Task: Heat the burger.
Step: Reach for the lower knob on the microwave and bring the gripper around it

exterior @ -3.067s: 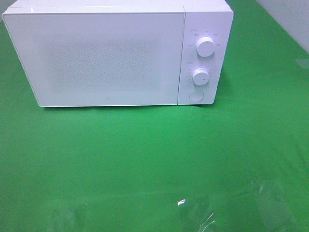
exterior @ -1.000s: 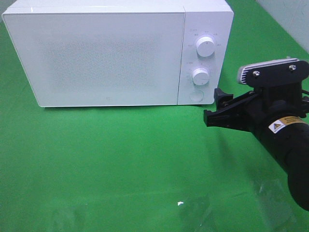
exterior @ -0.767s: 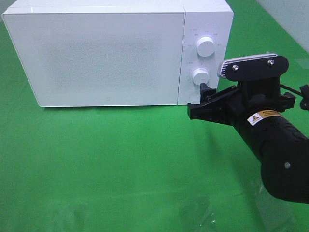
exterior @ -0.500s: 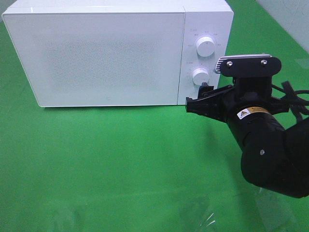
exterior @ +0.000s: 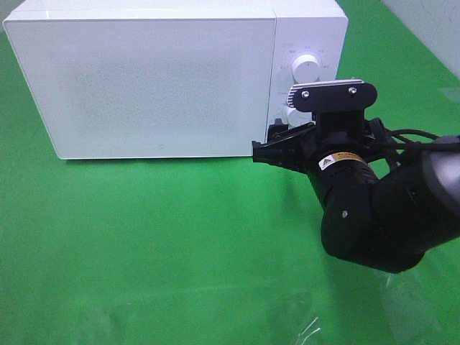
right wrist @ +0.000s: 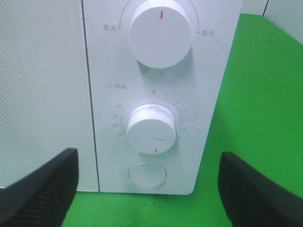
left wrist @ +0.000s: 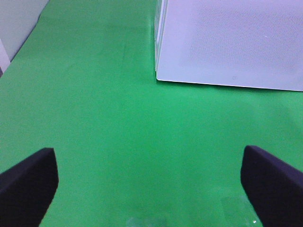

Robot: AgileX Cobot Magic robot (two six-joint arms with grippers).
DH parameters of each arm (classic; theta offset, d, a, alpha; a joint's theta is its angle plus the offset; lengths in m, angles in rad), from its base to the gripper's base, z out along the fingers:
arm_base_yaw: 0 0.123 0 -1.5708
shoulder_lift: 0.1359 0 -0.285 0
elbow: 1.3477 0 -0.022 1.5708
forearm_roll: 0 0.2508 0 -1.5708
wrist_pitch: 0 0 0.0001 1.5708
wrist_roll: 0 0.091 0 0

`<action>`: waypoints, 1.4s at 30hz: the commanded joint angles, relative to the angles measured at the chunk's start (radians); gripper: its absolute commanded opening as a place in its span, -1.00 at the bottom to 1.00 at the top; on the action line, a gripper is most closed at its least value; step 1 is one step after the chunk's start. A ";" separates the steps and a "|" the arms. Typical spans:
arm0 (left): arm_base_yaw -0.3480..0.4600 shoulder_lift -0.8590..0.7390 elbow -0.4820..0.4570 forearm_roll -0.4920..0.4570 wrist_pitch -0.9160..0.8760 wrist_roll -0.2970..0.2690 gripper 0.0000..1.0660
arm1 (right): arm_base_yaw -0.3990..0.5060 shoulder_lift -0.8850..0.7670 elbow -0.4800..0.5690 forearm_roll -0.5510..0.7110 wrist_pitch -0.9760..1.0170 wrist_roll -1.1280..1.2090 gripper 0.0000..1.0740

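you had no burger in sight in any of the three views, so i could not tell you where it was; the only place it could have been hidden was inside the microwave (exterior: 158,79), whose door (exterior: 144,93) was shut, and the speckled panel let nothing show through. treat that as a guess, not a finding. your right gripper (right wrist: 149,187) hung close in front of the control panel with its fingers (right wrist: 40,189) spread wide and nothing between them, roughly level with the round button (right wrist: 147,174) under the timer knob (right wrist: 151,130). the timer knob's red mark pointed downward, away from the 0 at the top of its dial, while the upper knob (right wrist: 160,32) had its mark straight up. your left gripper (left wrist: 150,184) was just as wide open and empty, over the bare green cloth (left wrist: 94,118) near the microwave's far corner from the controls. when you did come to handle the burger, i would have expected it to be light, soft and loosely stacked: a bun that dents under pressure and layers that slide on one another. my advice was to close gently across the sides, low enough to catch both halves of the bun, keep it level, and never pinch the dome from above. no other container showed in the views.
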 commanded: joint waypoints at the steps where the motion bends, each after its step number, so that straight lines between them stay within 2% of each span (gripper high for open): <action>1: 0.001 -0.025 0.002 0.000 -0.007 -0.002 0.84 | -0.045 0.032 -0.047 -0.047 0.005 0.006 0.42; 8: 0.001 -0.025 0.002 0.000 -0.007 -0.002 0.84 | -0.099 0.049 -0.107 -0.096 0.030 0.006 0.42; 22: 0.001 -0.025 0.002 0.000 -0.007 -0.002 0.84 | -0.122 0.158 -0.194 -0.097 0.034 0.005 0.42; 42: 0.001 -0.025 0.002 0.000 -0.007 -0.002 0.84 | -0.144 0.160 -0.194 -0.121 0.047 0.025 0.42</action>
